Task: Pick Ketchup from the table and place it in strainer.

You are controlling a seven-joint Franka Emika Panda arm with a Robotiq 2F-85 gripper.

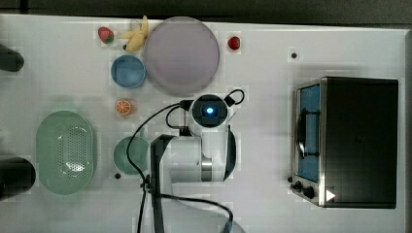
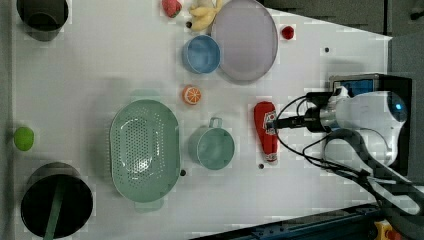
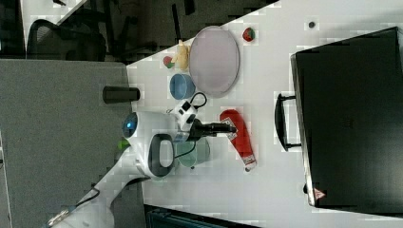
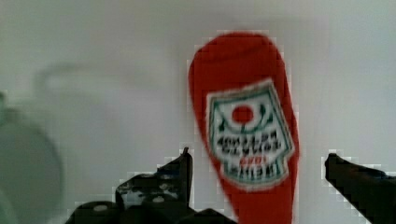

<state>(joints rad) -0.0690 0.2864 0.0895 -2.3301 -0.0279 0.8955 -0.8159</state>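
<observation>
Ketchup (image 2: 266, 131) lying flat on the table, center-right of the left view, cup (image 2: 214, 146) btwn it and the strainer (image 2: 144, 149). Gripper (image 4: 258, 161) spread wide w/ a finger either side of the label, not clamping yet. IMO drop straight down, stay centered on the fat part, then squeeze.

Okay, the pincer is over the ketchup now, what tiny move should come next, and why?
Probably lower the pincer a little, then close. Its fingers stand open on either side of the Ketchup, which lies flat on the table, not yet gripped; the strainer waits empty.
</observation>
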